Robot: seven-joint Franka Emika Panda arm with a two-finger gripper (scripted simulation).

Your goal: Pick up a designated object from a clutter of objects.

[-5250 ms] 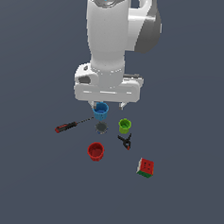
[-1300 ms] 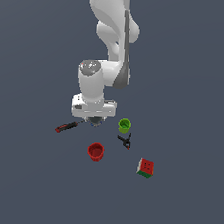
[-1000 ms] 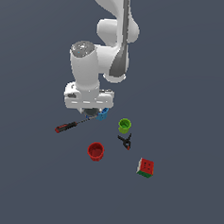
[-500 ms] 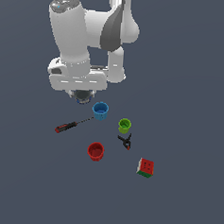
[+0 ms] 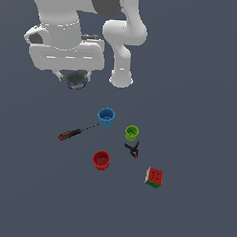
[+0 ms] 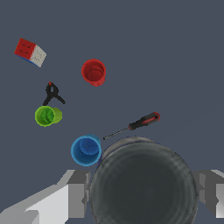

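The arm is up high, and the gripper (image 5: 76,80) hangs well above the floor with the grey can (image 5: 76,81) tucked under it. From the wrist camera the can (image 6: 143,183) fills the lower middle of the picture, a dark round face with a grey finger (image 6: 78,192) pressed to each side. So the fingers are drawn in against the can's sides and it is carried clear of everything else. A squat round thing like that is best pinched across its width, and that is how it is held.

I'll place the rest from the blue cup (image 5: 106,117). The lifted can is up and toward the exterior view's left of it, near the base of the arm. The red-handled screwdriver (image 5: 77,132) lies just beside the cup on the exterior view's left, tip pointing toward it. The green cup (image 5: 131,133) sits near it on the exterior view's right, standing upright. The black clamp (image 5: 133,150) is just past the green cup, the red cup (image 5: 101,160) stands a little nearer the camera than the blue one, and the puzzle cube (image 5: 154,177) is furthest out.

None of these looks knocked about. By my reckoning the pick is as good as done: the can is off the floor, well apart from the clutter.
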